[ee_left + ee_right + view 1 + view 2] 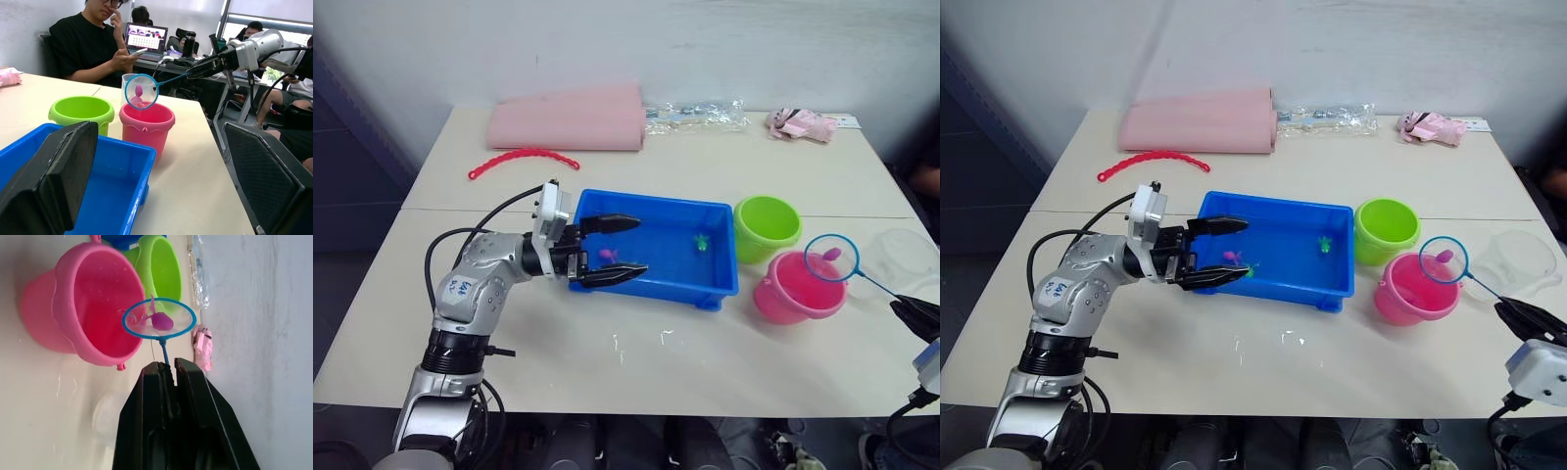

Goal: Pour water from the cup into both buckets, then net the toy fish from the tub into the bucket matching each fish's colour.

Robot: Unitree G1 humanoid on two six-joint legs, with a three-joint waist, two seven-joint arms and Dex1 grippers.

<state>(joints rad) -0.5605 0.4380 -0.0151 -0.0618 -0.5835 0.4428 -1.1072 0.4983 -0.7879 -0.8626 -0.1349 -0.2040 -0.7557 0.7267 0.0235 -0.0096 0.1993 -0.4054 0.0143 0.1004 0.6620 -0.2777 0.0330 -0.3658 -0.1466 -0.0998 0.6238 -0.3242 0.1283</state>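
The blue tub (651, 201) lies mid-table with a pink toy fish (609, 257) and a green toy fish (702, 242) in it. My left gripper (640, 245) hangs open over the tub's left end, holding nothing. To the tub's right stand the two buckets: lime green (767, 227) and, nearer me, pink (798, 287). My right gripper (913, 313) is shut on the net's wire handle. The net (829, 258) hovers over the pink bucket's far rim with a pink fish (162, 321) in its mesh. The clear cup (901, 253) stands upright at the far right.
At the table's back lie a pink foam roll (570, 117), a red wavy strip (524, 157), a clear plastic bag (695, 116) and a pink cloth toy (800, 123). A person (93, 44) sits past the table's right end.
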